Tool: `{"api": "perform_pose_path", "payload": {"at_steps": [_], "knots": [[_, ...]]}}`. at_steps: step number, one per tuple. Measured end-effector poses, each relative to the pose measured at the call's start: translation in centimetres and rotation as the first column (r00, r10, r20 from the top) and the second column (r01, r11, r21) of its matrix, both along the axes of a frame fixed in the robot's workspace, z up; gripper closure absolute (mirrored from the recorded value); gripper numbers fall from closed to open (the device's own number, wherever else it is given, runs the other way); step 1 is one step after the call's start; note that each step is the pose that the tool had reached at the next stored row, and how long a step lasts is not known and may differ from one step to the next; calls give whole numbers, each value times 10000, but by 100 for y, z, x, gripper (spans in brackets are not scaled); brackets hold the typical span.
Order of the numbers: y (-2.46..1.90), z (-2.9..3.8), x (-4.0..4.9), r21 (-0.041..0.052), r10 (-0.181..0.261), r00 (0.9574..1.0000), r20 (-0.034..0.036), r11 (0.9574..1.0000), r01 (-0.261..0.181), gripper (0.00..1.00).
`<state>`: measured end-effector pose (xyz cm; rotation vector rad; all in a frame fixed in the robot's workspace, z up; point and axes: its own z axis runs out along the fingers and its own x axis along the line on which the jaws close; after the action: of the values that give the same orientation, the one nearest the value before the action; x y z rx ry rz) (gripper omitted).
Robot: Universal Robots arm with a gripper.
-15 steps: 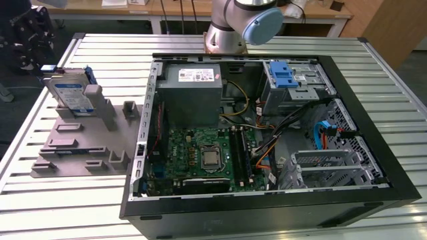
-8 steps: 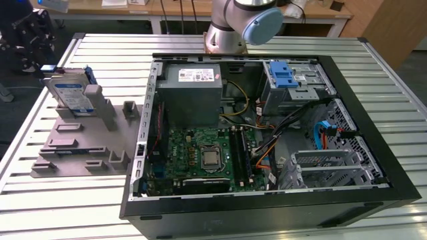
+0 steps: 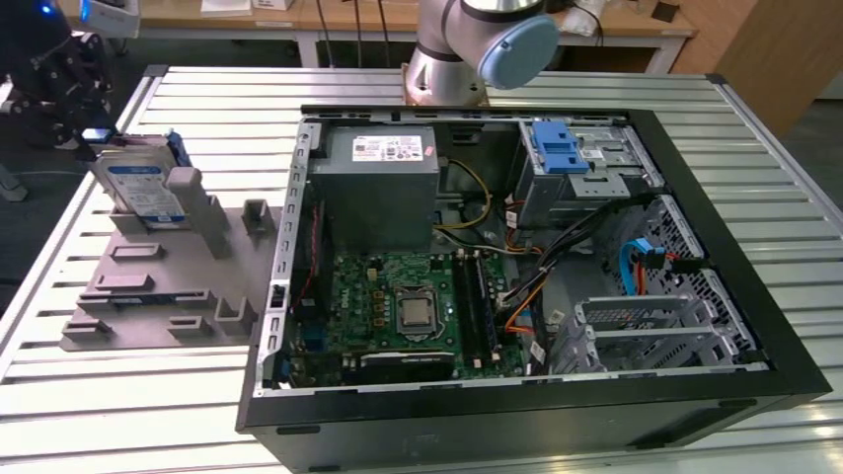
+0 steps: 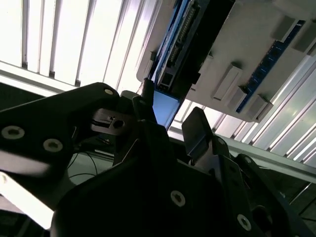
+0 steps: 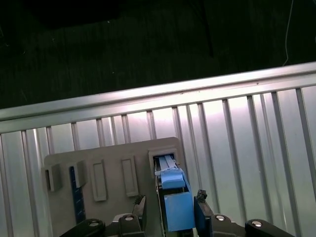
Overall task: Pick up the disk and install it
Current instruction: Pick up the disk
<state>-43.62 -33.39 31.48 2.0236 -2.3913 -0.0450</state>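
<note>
The disk (image 3: pixel 142 188) stands on edge in a slot of the grey holder (image 3: pixel 158 286) at the exterior view's left, its white-and-blue label facing out. My gripper (image 3: pixel 90 133) hangs right over its top edge. In the first wrist view the blue-framed disk (image 5: pixel 175 210) sits between my gripper's (image 5: pixel 170 202) two fingers, still seated in the holder slot (image 5: pixel 165 159). The second wrist view shows the gripper (image 4: pixel 170 116) astride the disk's blue end (image 4: pixel 164 106), with a thin gap of light beside one finger pad (image 4: pixel 197 131). The fingers look open around it.
An open computer case (image 3: pixel 737 296) lies on the slatted metal table (image 3: pixel 79 395), with a drive bay and blue latch (image 3: pixel 560 148) at its back right. The arm's base (image 3: pixel 455 59) stands behind the case. The holder (image 5: pixel 113 153) has several other slots.
</note>
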Motion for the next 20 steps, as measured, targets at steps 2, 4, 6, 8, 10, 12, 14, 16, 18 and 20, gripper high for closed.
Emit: {"api": "perform_pose_path", "payload": {"at_steps": [2,4,6,8,10,12,14,16,18,20], "knots": [[0,-12,-3,0,1,10000,1,10000,-1,49],[5,-20,-3,-1,0,10000,0,10000,0,49],[14,-30,-3,0,1,10000,2,10000,-1,49],[23,-38,-3,1,3,10000,2,10000,-3,49],[33,-45,-3,1,5,10000,2,10000,-5,49],[42,-53,-3,2,11,10000,5,10000,-11,49],[44,-66,-8,-1,23,10000,39,10000,-23,49],[45,-82,-17,-2,54,9999,110,10000,-54,49],[46,-92,-23,-1,91,9999,139,10000,-91,49],[53,-100,-32,-1,99,9998,145,10000,-99,49]]}}
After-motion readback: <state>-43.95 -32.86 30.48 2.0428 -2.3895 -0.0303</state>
